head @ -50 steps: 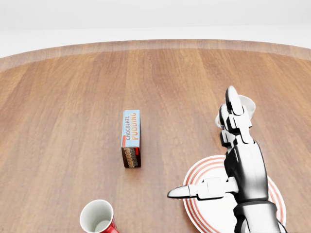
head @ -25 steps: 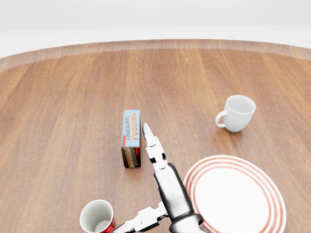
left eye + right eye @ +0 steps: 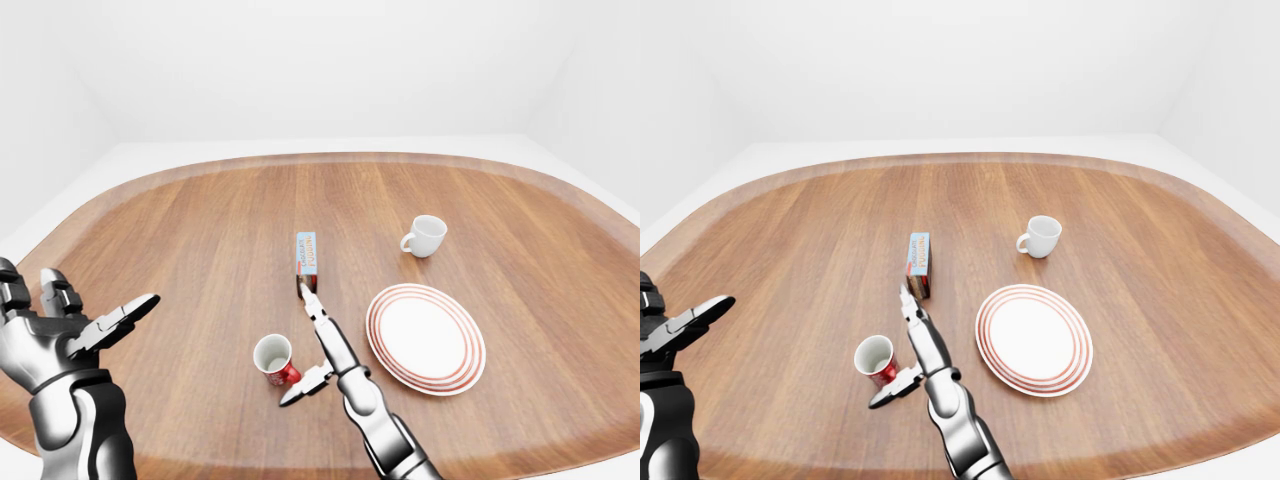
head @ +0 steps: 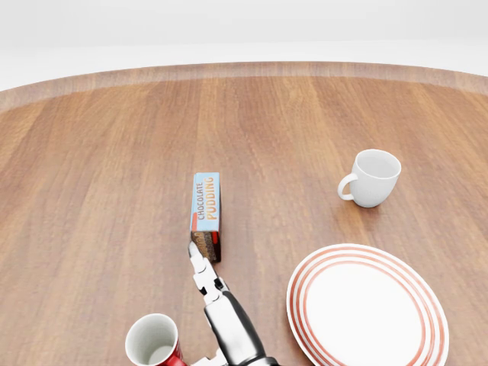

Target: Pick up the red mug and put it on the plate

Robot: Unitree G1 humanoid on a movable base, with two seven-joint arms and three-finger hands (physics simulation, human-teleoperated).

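Observation:
The red mug (image 3: 273, 358) with a white inside stands upright on the wooden table, low in the left-eye view and left of the red-ringed white plate (image 3: 425, 338). The plate holds nothing. My right hand (image 3: 300, 348) is open just to the right of the mug. Its long fingers point up the view toward the pudding box, and its thumb (image 3: 296, 394) reaches under the mug's base side. The fingers are not closed on the mug. My left hand (image 3: 85, 297) is open and raised at the far left, away from everything.
A chocolate pudding box (image 3: 307, 255) lies above the red mug, near my right fingertips. A white mug (image 3: 427, 235) stands above the plate. The table edge (image 3: 200, 460) curves along the bottom of the view.
My right hand has swept left from over the plate and white mug to beside the red mug, and sits lower in the head view. Nothing on the table has moved.

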